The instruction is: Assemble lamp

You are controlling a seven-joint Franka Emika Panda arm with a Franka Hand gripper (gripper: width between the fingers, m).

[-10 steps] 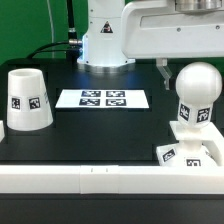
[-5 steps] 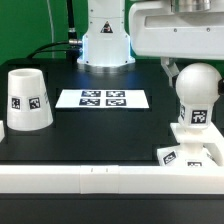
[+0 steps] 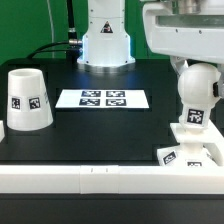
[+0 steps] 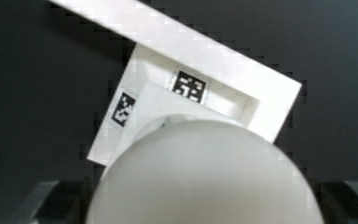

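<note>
Tabletop (image 3: 100,130), black. Arm (image 3: 185,30) is mostly cut off above. Shade (image 3: 28,98) stands mouth-down at the exterior view's left, well apart. Base (image 3: 192,145) sits at the right with the bulb stem (image 3: 197,92) upright on it.

Pincer (image 4: 197,203) hangs over the round head, jaws wide, gripping it.

Likely step: twist the stem home. Stay centred on the head, hold gently, since round plastic may slip.

Hidden: the stem's seat in the base. Pincer tips are dim in the wrist view.
</note>
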